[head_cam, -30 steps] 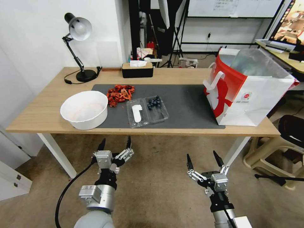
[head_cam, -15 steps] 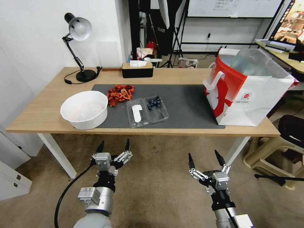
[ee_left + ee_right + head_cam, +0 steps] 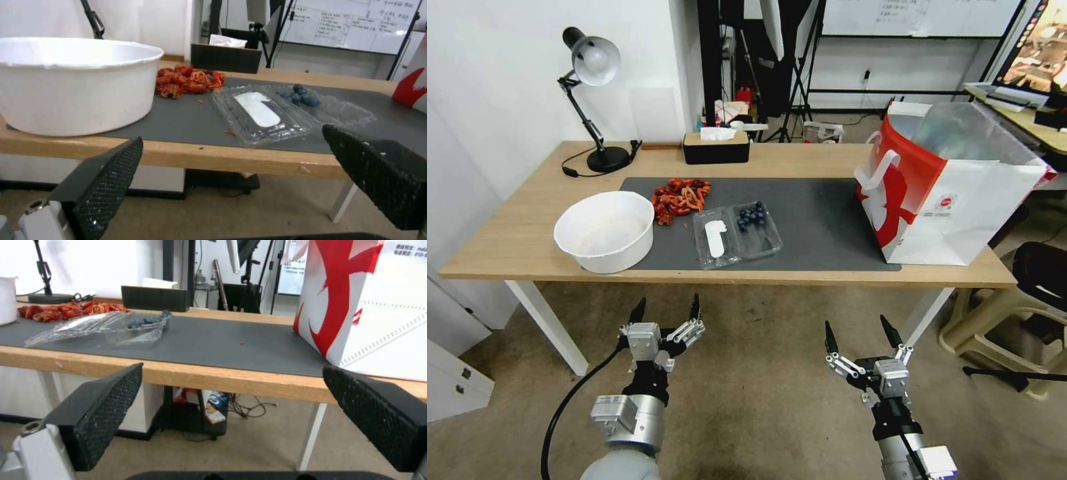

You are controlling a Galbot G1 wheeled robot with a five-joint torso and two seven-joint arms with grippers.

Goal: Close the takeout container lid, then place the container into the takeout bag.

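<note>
Both grippers have sunk slightly lower in front of the table [image 3: 507,257] since a second ago, while everything on it stays put. In front of the table's near edge and above its height, the left gripper [image 3: 667,311] hovers with its fingers spread apart and empty; the right gripper [image 3: 858,335] hovers likewise, also spread and empty. On the grey mat [image 3: 820,223] lies the takeout container [image 3: 737,235], open flat, with blueberries [image 3: 751,215] in one half and the lid [image 3: 716,239] beside it, label up. Left of the container sits the white bowl [image 3: 605,230]; behind it lies a red pile [image 3: 680,197]. Well to its right stands the takeout bag [image 3: 954,193], upright and open.
</note>
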